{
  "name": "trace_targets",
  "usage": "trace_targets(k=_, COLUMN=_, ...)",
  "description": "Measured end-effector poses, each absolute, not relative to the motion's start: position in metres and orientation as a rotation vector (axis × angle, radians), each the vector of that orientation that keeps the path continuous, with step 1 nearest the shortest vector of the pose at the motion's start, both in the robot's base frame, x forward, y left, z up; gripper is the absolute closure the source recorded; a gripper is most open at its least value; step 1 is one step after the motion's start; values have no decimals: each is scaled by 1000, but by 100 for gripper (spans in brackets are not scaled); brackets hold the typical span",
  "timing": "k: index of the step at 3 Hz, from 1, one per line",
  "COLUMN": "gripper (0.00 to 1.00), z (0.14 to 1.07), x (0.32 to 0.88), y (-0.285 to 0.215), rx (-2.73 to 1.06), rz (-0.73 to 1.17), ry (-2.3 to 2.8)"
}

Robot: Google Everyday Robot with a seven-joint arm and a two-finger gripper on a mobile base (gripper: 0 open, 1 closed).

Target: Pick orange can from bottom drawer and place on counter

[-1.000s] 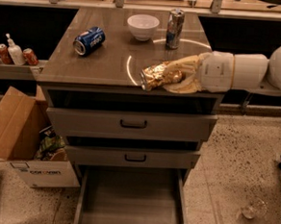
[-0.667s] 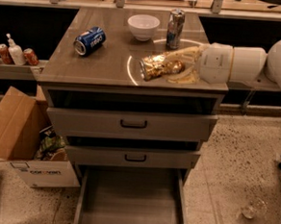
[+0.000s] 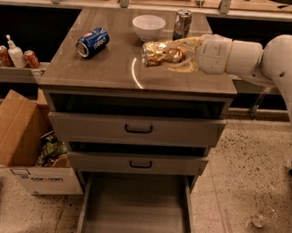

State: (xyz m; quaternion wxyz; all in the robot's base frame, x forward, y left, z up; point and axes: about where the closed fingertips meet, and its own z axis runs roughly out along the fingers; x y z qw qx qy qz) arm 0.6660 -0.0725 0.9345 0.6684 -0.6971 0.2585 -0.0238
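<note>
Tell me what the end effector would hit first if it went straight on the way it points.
The end effector, shut on the orange can over the counter, points left in the picture. The blue can lying there looks first in line, though depth is unclear and it may pass beside.

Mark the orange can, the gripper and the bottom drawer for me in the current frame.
orange can [image 3: 160,53]: camera view, middle of its dented side.
gripper [image 3: 174,54]: camera view, between its fingertips, above the counter [image 3: 114,71], holding the orange can.
bottom drawer [image 3: 137,208]: camera view, bare grey floor.
</note>
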Motion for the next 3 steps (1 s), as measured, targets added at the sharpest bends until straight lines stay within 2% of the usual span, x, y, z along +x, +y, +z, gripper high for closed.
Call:
trace_targets(k=1, gripper=82, z=926, x=689, y=-74, rx=-1554, rz=-27, ry=671)
trace_targets(k=3, gripper=35, z=906, x=722, y=-81, rx=-1545, rz=10, ry=804)
